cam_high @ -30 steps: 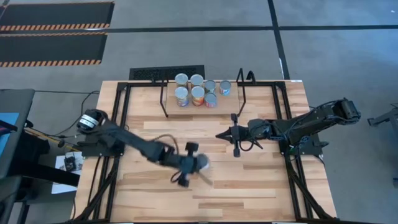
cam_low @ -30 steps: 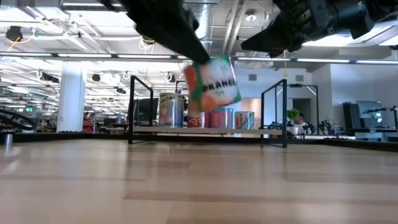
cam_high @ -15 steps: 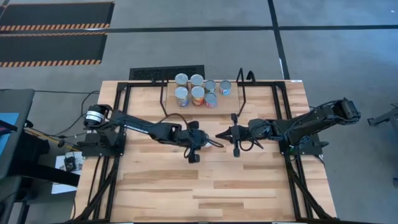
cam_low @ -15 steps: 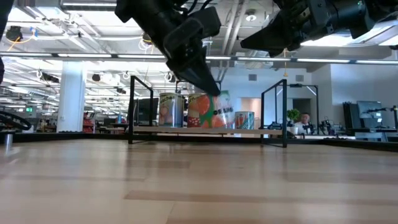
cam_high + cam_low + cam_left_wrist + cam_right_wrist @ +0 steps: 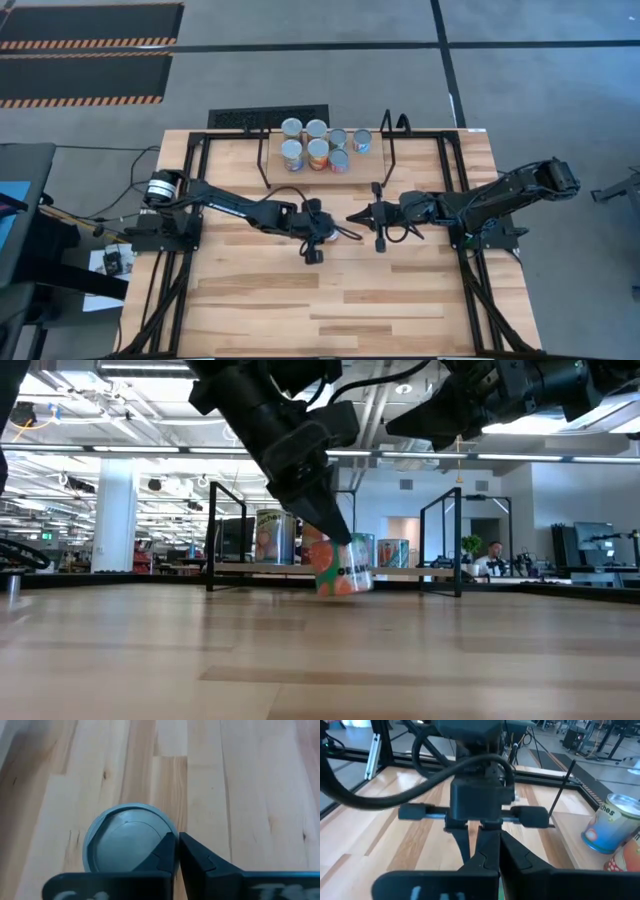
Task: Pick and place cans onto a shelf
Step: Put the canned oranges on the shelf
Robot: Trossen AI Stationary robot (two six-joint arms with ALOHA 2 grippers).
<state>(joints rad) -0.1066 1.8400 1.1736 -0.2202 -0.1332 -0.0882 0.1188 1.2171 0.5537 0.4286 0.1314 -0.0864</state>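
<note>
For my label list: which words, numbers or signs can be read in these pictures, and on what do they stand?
"ches", a word's end: blue-labelled cylindrical tin.
Orange-labelled tin nearest the low camera: lettering blurred, unreadable.
Labels of the other tins on the light-wood shelf: too small to read.

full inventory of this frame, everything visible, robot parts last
cans on shelf: seven, silvery tops, orange, red and blue labels showing, clustered on the board's middle.
carried can: one, orange and green label, tilted, just above the table in front of the shelf.
shelf: one, light-wood board with black wire end frames, at the table's far edge.
table: one, pale wood planks with a black frame.
person: one, far off in the room behind.
left gripper: dark, mid-table, gripping the carried can by its rim.
right gripper: dark, shut, holding nothing, tip close to the left gripper.
</note>
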